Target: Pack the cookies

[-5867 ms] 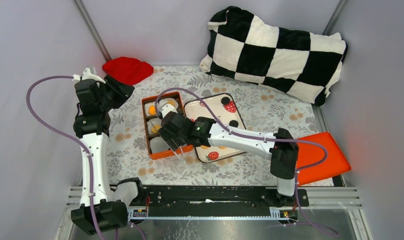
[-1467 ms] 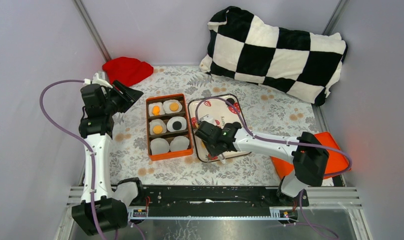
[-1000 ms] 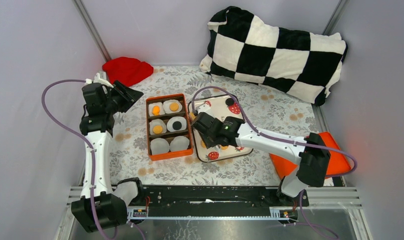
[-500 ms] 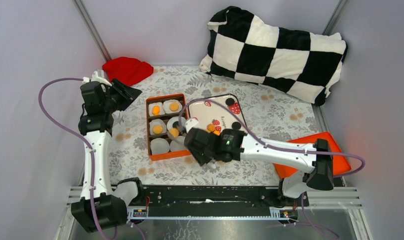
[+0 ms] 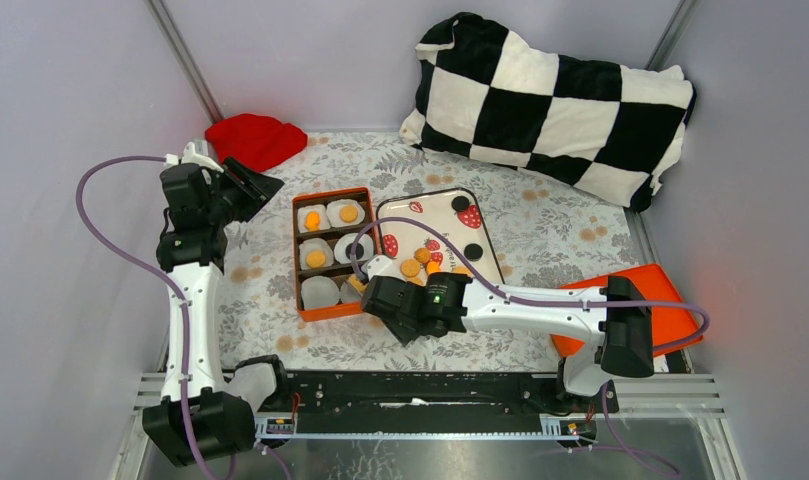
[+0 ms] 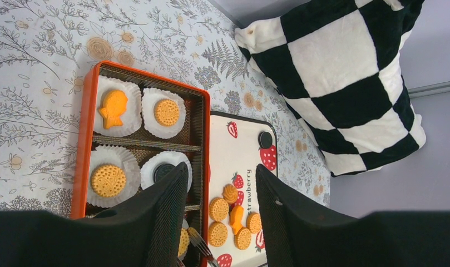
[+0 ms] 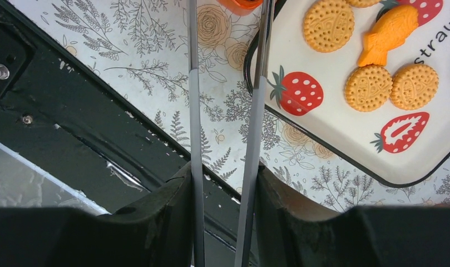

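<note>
Your right claw has swung from the tray to the box's lower-right corner, half-closed on I can't tell what, probably delivering one of the cookies; left claw gapes empty, the rest lie mid-tray

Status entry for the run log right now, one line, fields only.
left end effector: open, empty | right end effector: thin prongs at orange box near corner | tray: unpacked cookies on it
</note>
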Tool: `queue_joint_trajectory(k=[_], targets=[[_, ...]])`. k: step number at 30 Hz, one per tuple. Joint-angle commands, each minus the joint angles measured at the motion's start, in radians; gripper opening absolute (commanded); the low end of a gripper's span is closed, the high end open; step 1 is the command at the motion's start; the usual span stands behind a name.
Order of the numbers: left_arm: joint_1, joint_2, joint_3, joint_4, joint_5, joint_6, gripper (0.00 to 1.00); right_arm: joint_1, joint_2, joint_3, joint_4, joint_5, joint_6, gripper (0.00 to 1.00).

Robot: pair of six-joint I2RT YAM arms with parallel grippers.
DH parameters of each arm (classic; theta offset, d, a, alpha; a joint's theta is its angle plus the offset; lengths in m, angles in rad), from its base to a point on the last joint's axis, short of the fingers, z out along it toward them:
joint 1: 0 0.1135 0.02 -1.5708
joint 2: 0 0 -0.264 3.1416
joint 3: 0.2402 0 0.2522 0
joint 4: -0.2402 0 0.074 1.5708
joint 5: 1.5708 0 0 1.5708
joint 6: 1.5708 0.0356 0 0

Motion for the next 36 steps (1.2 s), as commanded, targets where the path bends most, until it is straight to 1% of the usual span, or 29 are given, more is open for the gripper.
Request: queue_joint_trajectory(k=[1,2,5,7,11,12,15,17,20,23,26,30,36], targets=[[-0.004,-0.01,0.028,-0.002,-0.002,0.017,0.54,-0.001,0.01,0.033,0.011,0.067,0.013,0.14],[-0.004,-0.009,0.028,-0.003,0.0,0.017,0.54,-0.001,0.009,0.035,0.007,0.069,0.015,0.24],[-0.004,-0.004,0.022,0.001,0.016,0.016,0.55,-0.001,0.001,0.032,0.006,0.076,0.018,0.42],[-0.004,0.002,0.017,0.009,0.034,0.009,0.55,-0.001,-0.008,0.032,0.006,0.08,0.022,0.48],[-0.004,0.009,0.007,0.021,0.056,0.001,0.56,-0.001,-0.021,0.027,0.01,0.085,0.025,0.5],[-0.004,0.009,0.004,0.024,0.058,0.0,0.56,-0.001,-0.023,0.027,0.01,0.087,0.027,0.54],[-0.004,0.006,0.003,0.024,0.063,0.002,0.56,-0.001,-0.035,0.027,0.007,0.104,0.038,0.51],[-0.004,0.0,0.005,0.024,0.058,0.003,0.56,-0.001,-0.064,0.028,-0.004,0.151,0.057,0.46],[-0.004,-0.004,0.008,0.028,0.057,0.004,0.56,-0.001,-0.132,0.019,-0.023,0.249,0.088,0.42],[-0.004,-0.007,0.009,0.034,0.06,0.001,0.56,-0.002,-0.213,0.005,-0.071,0.329,0.118,0.4],[-0.004,-0.003,0.004,0.042,0.065,-0.005,0.56,-0.009,-0.254,-0.016,-0.142,0.379,0.159,0.4],[-0.005,0.004,-0.005,0.056,0.077,-0.016,0.56,-0.019,-0.264,-0.09,-0.161,0.351,0.196,0.42],[-0.006,0.004,-0.008,0.057,0.078,-0.016,0.56,-0.02,-0.216,-0.188,-0.095,0.179,0.253,0.43]])
